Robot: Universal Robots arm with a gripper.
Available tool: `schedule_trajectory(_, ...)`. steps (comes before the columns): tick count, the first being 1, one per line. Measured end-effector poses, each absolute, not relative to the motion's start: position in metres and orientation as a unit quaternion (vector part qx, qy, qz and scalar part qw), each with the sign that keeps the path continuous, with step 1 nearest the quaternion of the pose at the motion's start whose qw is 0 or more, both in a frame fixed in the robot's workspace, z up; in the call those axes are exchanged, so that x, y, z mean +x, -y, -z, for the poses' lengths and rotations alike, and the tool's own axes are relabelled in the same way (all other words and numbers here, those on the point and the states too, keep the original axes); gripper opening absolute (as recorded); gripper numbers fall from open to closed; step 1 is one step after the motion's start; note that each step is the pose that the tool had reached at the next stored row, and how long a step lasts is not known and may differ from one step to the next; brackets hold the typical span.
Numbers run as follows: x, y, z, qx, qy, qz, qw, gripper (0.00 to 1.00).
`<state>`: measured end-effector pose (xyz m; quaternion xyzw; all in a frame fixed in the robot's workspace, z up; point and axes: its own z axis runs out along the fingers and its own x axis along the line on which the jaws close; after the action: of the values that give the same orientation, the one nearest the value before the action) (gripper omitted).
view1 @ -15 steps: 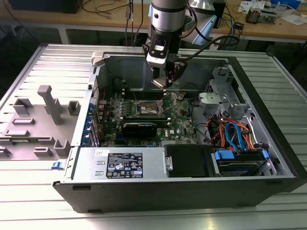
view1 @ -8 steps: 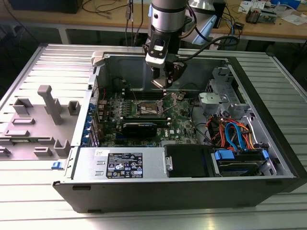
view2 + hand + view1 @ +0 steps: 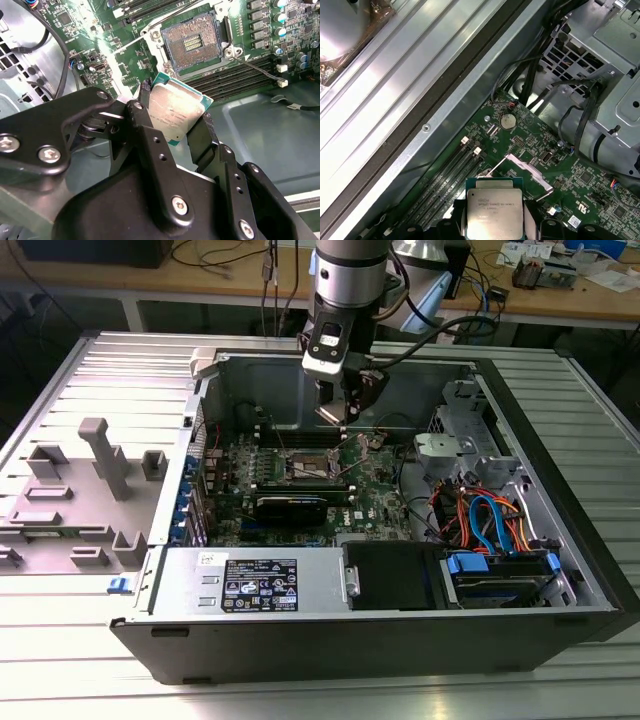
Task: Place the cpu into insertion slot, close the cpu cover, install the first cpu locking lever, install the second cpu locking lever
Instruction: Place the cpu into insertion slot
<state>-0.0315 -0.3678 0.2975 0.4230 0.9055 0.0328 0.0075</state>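
Silver-grey chip, second wrist view: the cpu [image 3: 175, 112] sits between the two black fingers [image 3: 145, 130] of the gripper [image 3: 172, 119]. They are closed onto its two opposite edges. I see it tilted, with the metal top toward the camera.
Socket, second wrist view: the insertion slot [image 3: 192, 42] lies beyond the cpu and apart from it, with its field of contacts bare.
Lever, second wrist view: a thin metal locking lever [image 3: 255, 64] runs from the corner of the slot across the long memory slots [image 3: 235, 80].
Chip, first wrist view: I see the cpu from the top, with a green border around the metal. It is gripped at two sides and is above the green motherboard [image 3: 570, 180], not on it.
Surroundings, first wrist view: a round coin battery [image 3: 507, 120] is on the board well beyond the chip, and a grey metal drive cage [image 3: 600, 45] stands next to the board.
Arm, exterior view: the gripper hangs inside the open computer case [image 3: 400, 640], over the socket area, and the chip is in the air at an angle.
Rest, exterior view: a grey fixture tray [image 3: 90, 480] lies outside the case on the exterior view's left. Blue and orange cables [image 3: 490, 520] are inside it on the exterior view's right.
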Motion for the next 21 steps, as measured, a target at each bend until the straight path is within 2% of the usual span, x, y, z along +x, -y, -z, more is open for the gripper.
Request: schedule_trajectory(21,-0.0357,0.368,-0.2901,0.461,-0.887,-0.032,0.007,0.54)
